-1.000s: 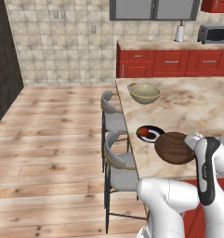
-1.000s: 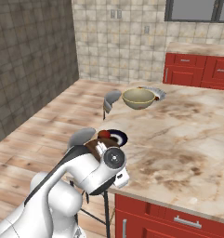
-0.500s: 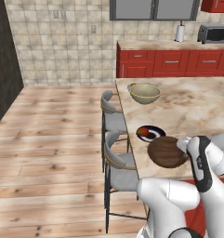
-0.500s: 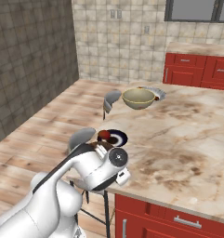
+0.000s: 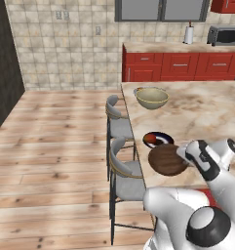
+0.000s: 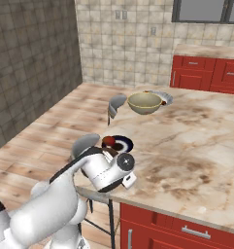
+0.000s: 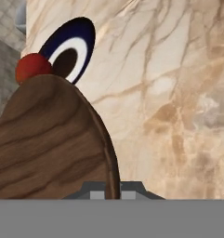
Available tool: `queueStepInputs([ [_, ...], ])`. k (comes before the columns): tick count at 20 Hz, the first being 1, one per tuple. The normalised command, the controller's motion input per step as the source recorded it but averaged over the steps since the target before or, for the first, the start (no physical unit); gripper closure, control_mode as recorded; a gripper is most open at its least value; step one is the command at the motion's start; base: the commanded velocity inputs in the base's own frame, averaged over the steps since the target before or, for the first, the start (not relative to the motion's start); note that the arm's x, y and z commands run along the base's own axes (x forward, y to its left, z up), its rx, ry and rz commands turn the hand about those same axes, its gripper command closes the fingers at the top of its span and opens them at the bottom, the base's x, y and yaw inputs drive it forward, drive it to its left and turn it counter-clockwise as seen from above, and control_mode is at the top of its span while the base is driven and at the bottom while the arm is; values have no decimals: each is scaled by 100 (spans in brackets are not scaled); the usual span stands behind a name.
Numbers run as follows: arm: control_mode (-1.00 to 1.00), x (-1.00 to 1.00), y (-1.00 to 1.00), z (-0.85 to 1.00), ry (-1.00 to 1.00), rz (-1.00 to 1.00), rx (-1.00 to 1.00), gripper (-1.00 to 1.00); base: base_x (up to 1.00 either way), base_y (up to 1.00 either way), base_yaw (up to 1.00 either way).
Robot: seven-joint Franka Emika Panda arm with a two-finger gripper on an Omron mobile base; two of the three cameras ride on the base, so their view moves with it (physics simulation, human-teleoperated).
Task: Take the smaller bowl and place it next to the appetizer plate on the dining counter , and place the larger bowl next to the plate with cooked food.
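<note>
The smaller bowl (image 5: 166, 160), dark brown wood with grain, hangs tilted over the near left part of the dining counter (image 5: 211, 110). My gripper (image 7: 112, 189) is shut on its rim, and the hand (image 5: 201, 157) sits just right of it. The bowl (image 7: 48, 144) lies close beside the appetizer plate (image 7: 78, 42), whose dark rim and red food (image 7: 32, 67) show past its edge. The plate (image 5: 157, 138) (image 6: 120, 143) sits near the counter's left edge. Further back stands the larger bowl (image 5: 151, 97) (image 6: 144, 102), with the white plate with cooked food (image 6: 163, 96) partly hidden behind it.
Two grey-seated stools (image 5: 118, 119) (image 5: 127, 172) stand along the counter's left edge above the wood floor (image 5: 55, 146). Red base cabinets (image 5: 172, 66) with a microwave (image 5: 225, 35) and a paper roll (image 5: 188, 34) line the back. The marbled top (image 6: 201, 146) stretches bare to the right.
My hand has carried the wooden bowl a little left and down, closer to the counter's edge and the dark-rimmed plate. The beige bowl and the plates have stayed put.
</note>
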Motion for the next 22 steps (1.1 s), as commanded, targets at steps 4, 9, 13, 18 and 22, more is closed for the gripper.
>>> queueStepInputs([
  [4,-100,35,-1,-31,13,2,0,100,0,0,0],
  [9,-100,33,-8,-32,7,0,0,100,0,0,0],
  [13,-100,10,-14,-11,0,0,0,100,0,0,0],
  [18,-100,5,-2,2,1,0,0,100,0,0,0],
  [22,-100,5,0,14,2,0,0,100,0,0,0],
])
